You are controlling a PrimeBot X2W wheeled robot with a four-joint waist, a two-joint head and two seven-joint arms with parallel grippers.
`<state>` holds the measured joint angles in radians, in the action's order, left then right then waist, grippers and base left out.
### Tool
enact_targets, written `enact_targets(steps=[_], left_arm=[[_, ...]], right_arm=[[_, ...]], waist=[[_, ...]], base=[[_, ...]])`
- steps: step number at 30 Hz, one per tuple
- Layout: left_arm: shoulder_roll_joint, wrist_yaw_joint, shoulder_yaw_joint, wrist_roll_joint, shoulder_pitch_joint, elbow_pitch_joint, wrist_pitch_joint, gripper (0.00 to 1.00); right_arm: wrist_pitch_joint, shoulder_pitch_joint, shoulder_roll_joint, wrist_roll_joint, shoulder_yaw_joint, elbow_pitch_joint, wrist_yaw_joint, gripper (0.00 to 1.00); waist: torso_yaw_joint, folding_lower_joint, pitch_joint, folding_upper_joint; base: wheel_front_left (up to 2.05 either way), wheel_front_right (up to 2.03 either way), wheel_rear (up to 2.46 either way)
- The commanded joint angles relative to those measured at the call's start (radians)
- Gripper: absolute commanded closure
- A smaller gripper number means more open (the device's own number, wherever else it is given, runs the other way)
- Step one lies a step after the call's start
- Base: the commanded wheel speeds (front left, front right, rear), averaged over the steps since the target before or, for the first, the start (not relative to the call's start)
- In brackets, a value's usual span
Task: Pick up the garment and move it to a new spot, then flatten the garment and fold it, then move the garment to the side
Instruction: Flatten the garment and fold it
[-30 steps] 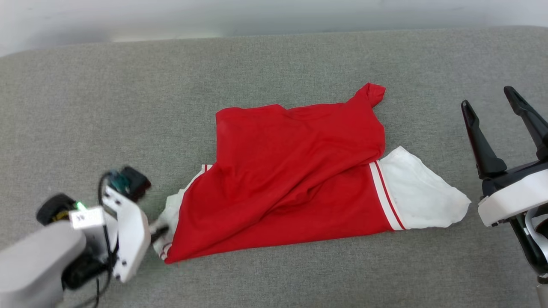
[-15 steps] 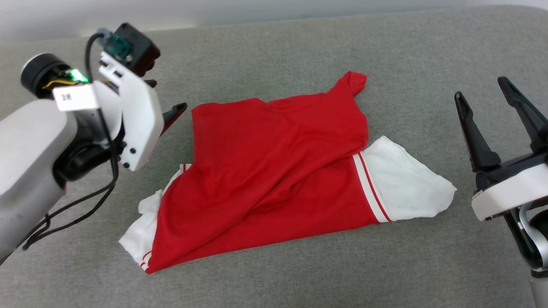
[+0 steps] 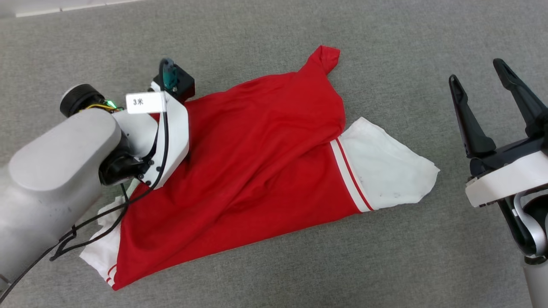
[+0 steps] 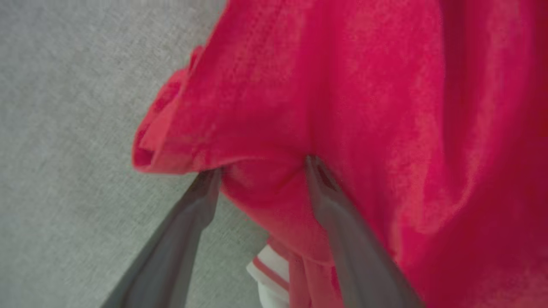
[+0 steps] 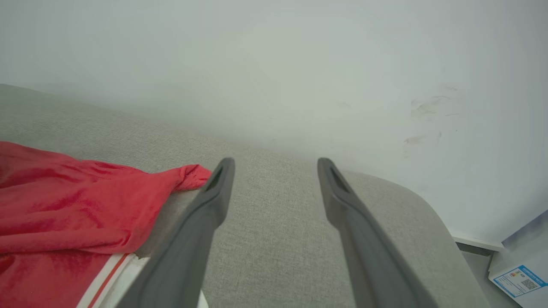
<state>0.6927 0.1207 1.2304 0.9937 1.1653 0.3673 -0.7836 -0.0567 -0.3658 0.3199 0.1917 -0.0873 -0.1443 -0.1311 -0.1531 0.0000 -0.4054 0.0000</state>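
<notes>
The garment (image 3: 257, 171), red with white sleeves and striped trim, lies crumpled on the grey cushioned surface (image 3: 385, 265). One white sleeve (image 3: 385, 171) points right and the other (image 3: 100, 252) sticks out at the lower left. My left arm's wrist housing (image 3: 171, 128) sits over the garment's far left corner and hides the fingers there. In the left wrist view, my left gripper (image 4: 262, 169) is open with a bunched red fold (image 4: 265, 188) between its fingertips. My right gripper (image 3: 476, 72) stands open and empty to the right of the garment, also seen open (image 5: 276, 164) beside the garment's red corner (image 5: 188, 175).
A pale wall (image 5: 299, 64) rises behind the cushion's rounded far edge (image 5: 411, 192). A printed sheet (image 5: 518, 278) lies beyond that edge at the lower right. A black cable (image 3: 102, 222) hangs from my left wrist over the lower left sleeve.
The head camera has tipped down. My left arm rose from the lower left sleeve and came down on the garment's far left corner, its jaws wider. The right gripper has moved slightly.
</notes>
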Motion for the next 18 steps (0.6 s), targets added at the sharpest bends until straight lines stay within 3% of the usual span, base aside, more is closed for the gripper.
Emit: enact_targets(steps=[1, 6, 7, 8, 18], left_arm=[[-0.009, 0.005, 0.022, -0.01, -0.039, 0.015, -0.02, 0.0], [-0.035, 0.011, 0.056, -0.018, -0.104, 0.03, -0.019, 0.0], [-0.039, 0.012, 0.057, -0.023, -0.099, 0.02, -0.004, 0.85], [-0.039, 0.012, 0.055, -0.027, -0.089, 0.011, 0.012, 1.0], [0.022, 0.009, 0.02, -0.047, 0.072, -0.122, 0.191, 1.0]], right_arm=[[0.008, -0.016, -0.005, -0.005, 0.001, 0.004, 0.001, 0.0], [0.014, -0.026, -0.006, -0.01, 0.005, 0.016, 0.001, 0.0], [0.014, -0.026, -0.006, -0.009, 0.005, 0.019, 0.001, 0.0], [0.015, -0.025, -0.005, -0.01, 0.004, 0.022, 0.001, 0.0], [0.018, 0.009, -0.003, -0.005, 0.017, 0.03, 0.001, 0.0]], waist=[[-0.01, 0.0, -0.013, 0.0], [-0.009, 0.0, -0.015, 0.0], [-0.006, 0.0, -0.012, 0.0], [-0.003, 0.0, -0.008, 0.0], [0.03, 0.0, 0.046, 0.0]], base=[[0.0, 0.0, 0.0], [0.0, 0.0, 0.0], [0.0, 0.0, 0.0], [0.0, 0.0, 0.0], [0.0, 0.0, 0.0]])
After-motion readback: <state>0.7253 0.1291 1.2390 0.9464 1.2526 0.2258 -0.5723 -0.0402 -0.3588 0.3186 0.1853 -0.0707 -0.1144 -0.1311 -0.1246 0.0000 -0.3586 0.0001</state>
